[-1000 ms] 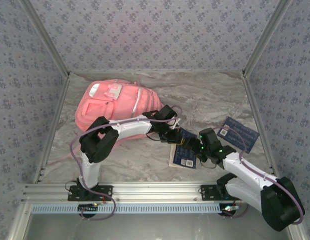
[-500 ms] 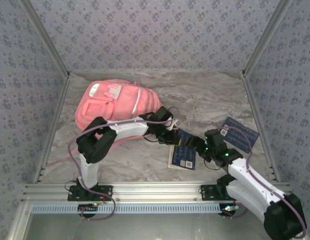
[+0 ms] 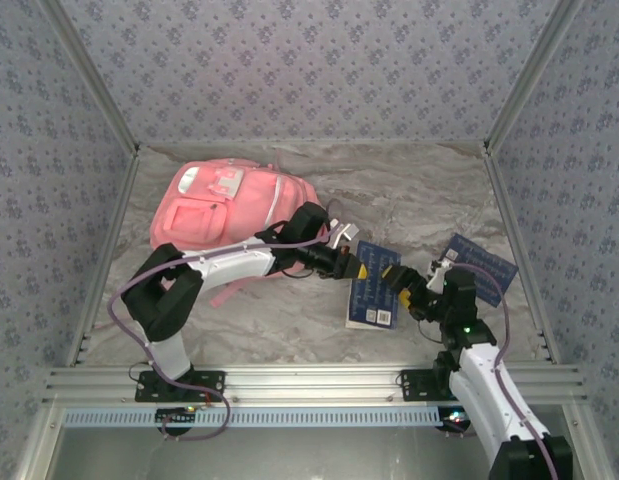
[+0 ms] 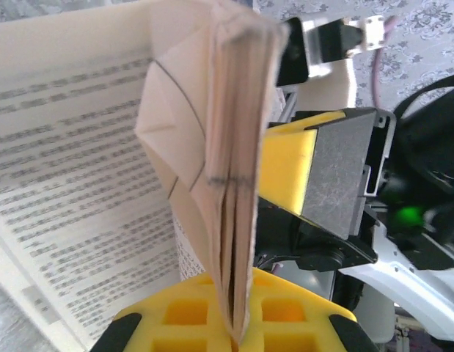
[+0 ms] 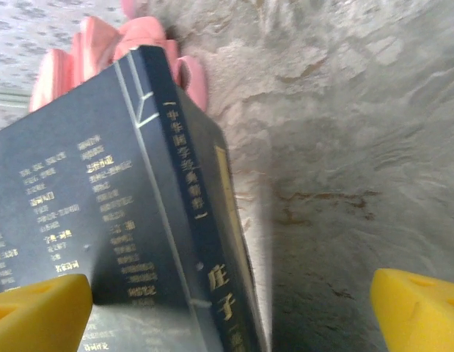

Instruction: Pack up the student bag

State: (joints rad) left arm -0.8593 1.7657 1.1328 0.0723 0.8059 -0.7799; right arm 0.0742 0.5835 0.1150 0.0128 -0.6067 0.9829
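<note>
Pink fabric backpack (image 3: 224,205) lies toward the far-left corner of the worktop (image 3: 289,325). The left fingers (image 4: 149,323) are clenched on the page edge of a dark blue paperback book (image 3: 374,290). The right fingers (image 5: 421,308) stand released either side of it. Carrying it spine-first into the bag, gripped firmly, should avoid splayed pages.

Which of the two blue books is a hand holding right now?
The middle book, pinched at its edge by the left hand; the other blue book lies free farther right.
</note>
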